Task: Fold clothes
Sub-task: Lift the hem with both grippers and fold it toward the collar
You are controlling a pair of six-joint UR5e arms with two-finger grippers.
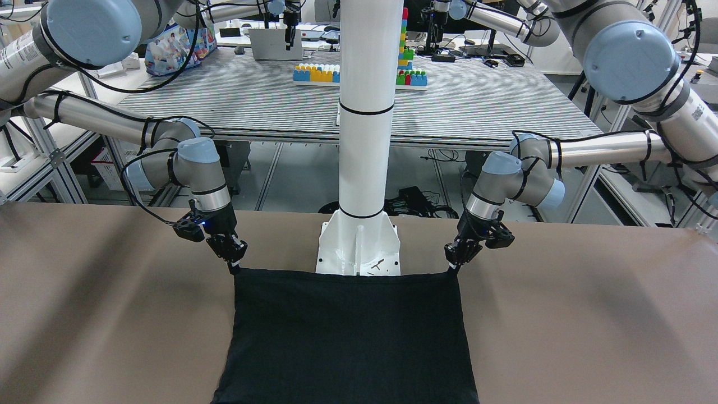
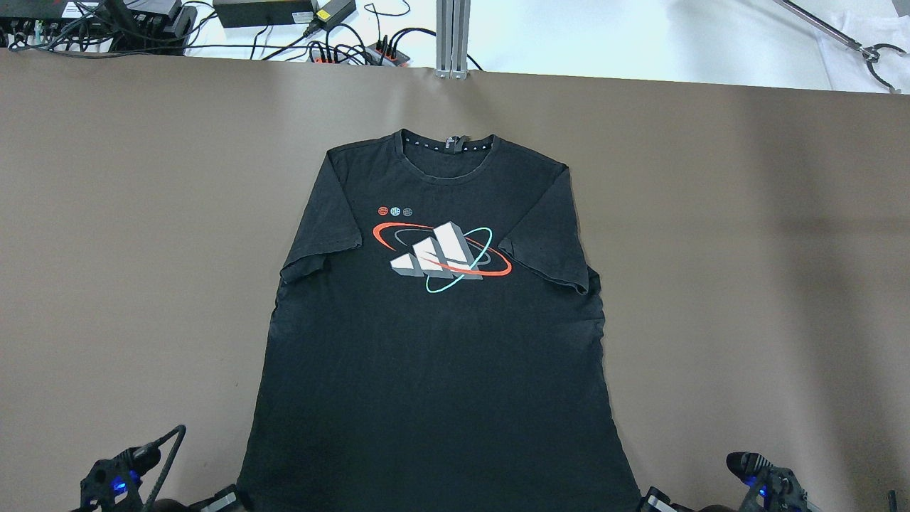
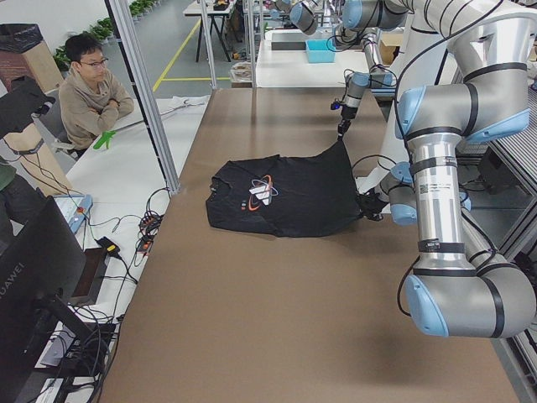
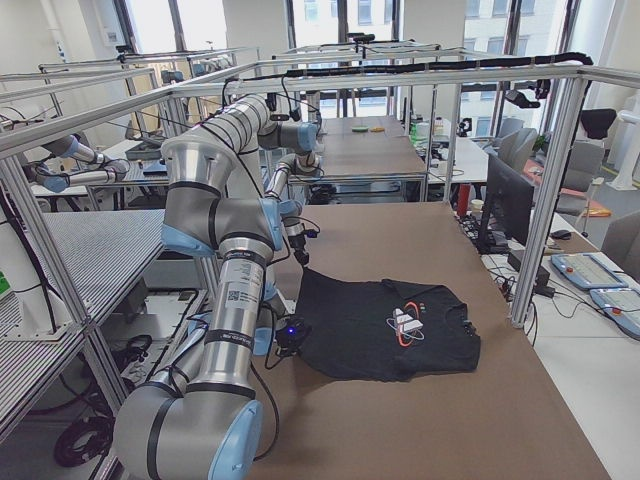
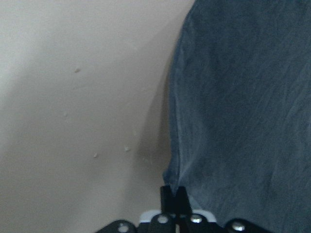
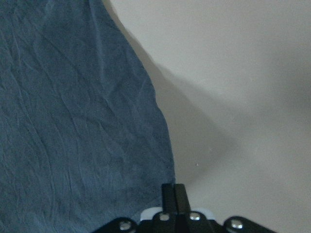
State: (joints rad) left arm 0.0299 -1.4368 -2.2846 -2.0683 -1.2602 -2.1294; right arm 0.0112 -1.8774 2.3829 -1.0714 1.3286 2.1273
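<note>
The left gripper [image 1: 454, 265] and right gripper [image 1: 235, 265] are each clamping a near hem corner of the black T-shirt [image 2: 434, 370], which is lying print-up mid-table [image 2: 106, 249], and these thin corner bites are risking slipping free if the lift is going uneven.

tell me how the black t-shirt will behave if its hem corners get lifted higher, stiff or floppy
Probably floppy: the black t-shirt drapes from the corners pinched by the left gripper and right gripper down to the table. Likely light, since two small corner pinches hold the hem up. Its far end lies flat, so it would probably drag behind.
</note>
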